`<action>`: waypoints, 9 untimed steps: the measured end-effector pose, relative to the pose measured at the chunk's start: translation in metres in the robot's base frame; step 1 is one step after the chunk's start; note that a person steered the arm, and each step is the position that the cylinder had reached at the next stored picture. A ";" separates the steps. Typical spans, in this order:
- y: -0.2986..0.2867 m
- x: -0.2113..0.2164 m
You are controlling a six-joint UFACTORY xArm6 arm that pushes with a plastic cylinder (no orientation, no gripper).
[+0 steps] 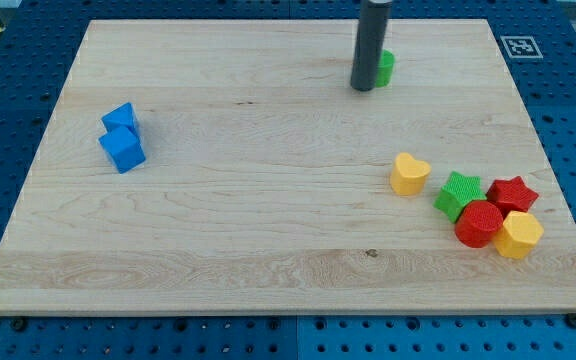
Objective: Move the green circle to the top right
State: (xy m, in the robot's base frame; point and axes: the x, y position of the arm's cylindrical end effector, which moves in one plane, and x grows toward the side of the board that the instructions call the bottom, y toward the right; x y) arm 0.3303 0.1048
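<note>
The green circle (384, 67) lies near the view's top, right of centre, mostly hidden behind my rod. My tip (362, 88) rests on the board against the circle's left side. Only the circle's right edge shows.
The wooden board (268, 250) sits on a blue pegboard. Two blue blocks (121, 138) lie touching at the view's left. At the lower right a yellow heart (409, 173), green star (459, 193), red star (513, 192), red circle (479, 223) and yellow hexagon (518, 235) cluster. A marker tag (517, 46) is at the top right corner.
</note>
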 end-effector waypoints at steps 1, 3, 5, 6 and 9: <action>0.005 -0.010; 0.027 -0.029; 0.027 -0.075; 0.034 -0.092; 0.108 -0.093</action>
